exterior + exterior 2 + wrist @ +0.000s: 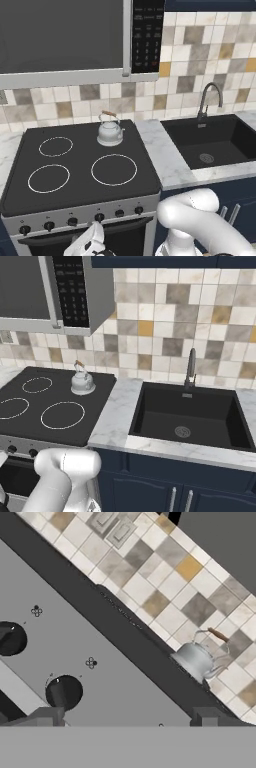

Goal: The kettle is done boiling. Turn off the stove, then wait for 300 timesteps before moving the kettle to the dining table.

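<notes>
- We note the kettle (110,131) upright on the stove (80,192), on the rear right burner spot, close to the tiled backsplash (210,55); its arched brown-orange handle stands over the lid.
- From the right base view the kettle (82,381) sits near the cooktop's right edge, just beside the marble countertop (116,416).
- Three white ring burners are bare; a row of black knobs (72,221) runs along the steel front panel.
- The gripper (127,716) hangs low before the stove front; we see two dark fingertips (47,716) set wide apart, nothing between them, so the claw is open and holds nothing.
- In the hand view two knobs (62,692) lie close ahead of the fingertips, the kettle (196,660) well beyond.
- A dark sink (212,142) with faucet (206,100) sits right of the stove; a microwave (65,37) hangs above.
</notes>
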### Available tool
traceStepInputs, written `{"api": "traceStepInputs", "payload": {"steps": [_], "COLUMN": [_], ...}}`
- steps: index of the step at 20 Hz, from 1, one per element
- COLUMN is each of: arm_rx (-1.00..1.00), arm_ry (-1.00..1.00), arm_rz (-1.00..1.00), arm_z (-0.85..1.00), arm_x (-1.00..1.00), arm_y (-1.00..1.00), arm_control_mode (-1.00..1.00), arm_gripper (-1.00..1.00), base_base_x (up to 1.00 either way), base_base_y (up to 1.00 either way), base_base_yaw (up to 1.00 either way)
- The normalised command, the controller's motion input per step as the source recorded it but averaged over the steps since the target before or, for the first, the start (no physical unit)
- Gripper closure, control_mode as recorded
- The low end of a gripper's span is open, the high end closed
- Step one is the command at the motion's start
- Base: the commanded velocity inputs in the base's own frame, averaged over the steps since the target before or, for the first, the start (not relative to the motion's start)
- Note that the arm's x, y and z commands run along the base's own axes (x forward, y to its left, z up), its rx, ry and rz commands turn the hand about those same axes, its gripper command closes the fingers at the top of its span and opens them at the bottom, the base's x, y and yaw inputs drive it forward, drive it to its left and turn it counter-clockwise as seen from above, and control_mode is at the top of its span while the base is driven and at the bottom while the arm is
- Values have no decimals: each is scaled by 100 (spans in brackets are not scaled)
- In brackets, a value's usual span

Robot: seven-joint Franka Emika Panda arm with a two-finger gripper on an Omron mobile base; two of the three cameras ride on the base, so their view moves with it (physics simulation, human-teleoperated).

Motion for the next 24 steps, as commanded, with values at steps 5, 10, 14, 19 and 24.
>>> {"api": "traceStepInputs", "payload": {"steps": [5, 10, 14, 19, 24], "arm_rx": [0, 0, 0, 0, 0], "arm_ry": [-4, -3, -1, -1, -4], "arm_rz": [1, 0, 2, 3, 6], "arm_z": [-16, -12, -17, -25, -28], "arm_x": [18, 30, 31, 23, 8], "arm_y": [3, 4, 7, 17, 26], "arm_control_mode": [-100, -100, -100, -100, -100], "arm_gripper": [-100, -100, -100, -100, -100], "base_base_x": [0, 0, 0, 0, 0], "base_base_y": [0, 0, 0, 0, 0], "base_base_yaw": [0, 0, 0, 0, 0]}}
